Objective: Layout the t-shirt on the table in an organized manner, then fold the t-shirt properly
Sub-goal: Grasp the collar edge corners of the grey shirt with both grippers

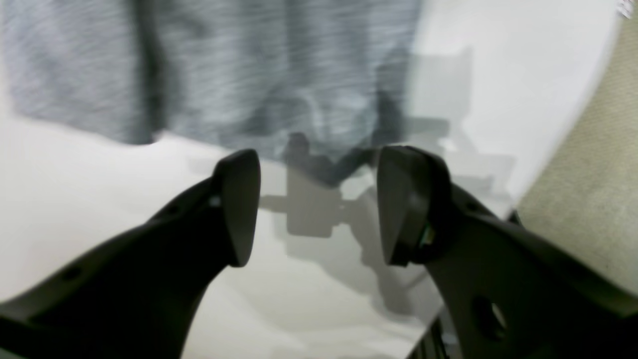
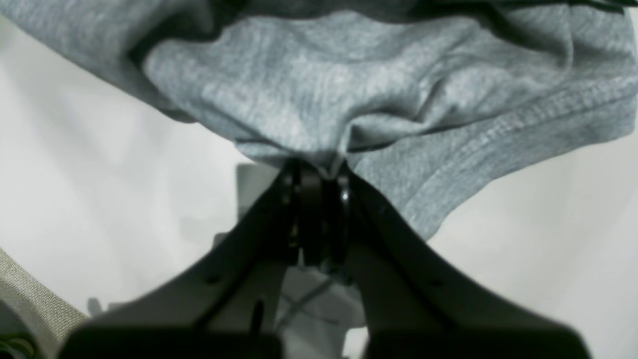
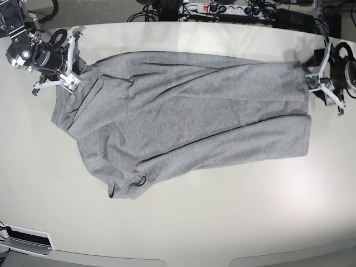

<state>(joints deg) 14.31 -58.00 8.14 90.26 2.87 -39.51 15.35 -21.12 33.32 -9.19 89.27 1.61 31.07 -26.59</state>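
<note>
The heather-grey t-shirt (image 3: 189,122) lies spread lengthwise across the off-white table (image 3: 222,222), with creases and one sleeve curled at its lower left; no lettering shows. At the shirt's far left corner my right gripper (image 3: 78,71) is shut on the cloth. The right wrist view shows its closed fingertips (image 2: 319,169) pinching a bunched fold of the t-shirt (image 2: 324,85). My left gripper (image 3: 308,72) is at the shirt's right edge. In the left wrist view it (image 1: 319,199) stands open above the table (image 1: 75,199), just short of the t-shirt (image 1: 224,75), with nothing between its fingers.
A power strip with cables (image 3: 217,8) lies beyond the table's far edge. The curved table edge and beige carpet (image 1: 588,174) are close to the left gripper's right side. A white fitting (image 3: 25,239) sits at the near left corner.
</note>
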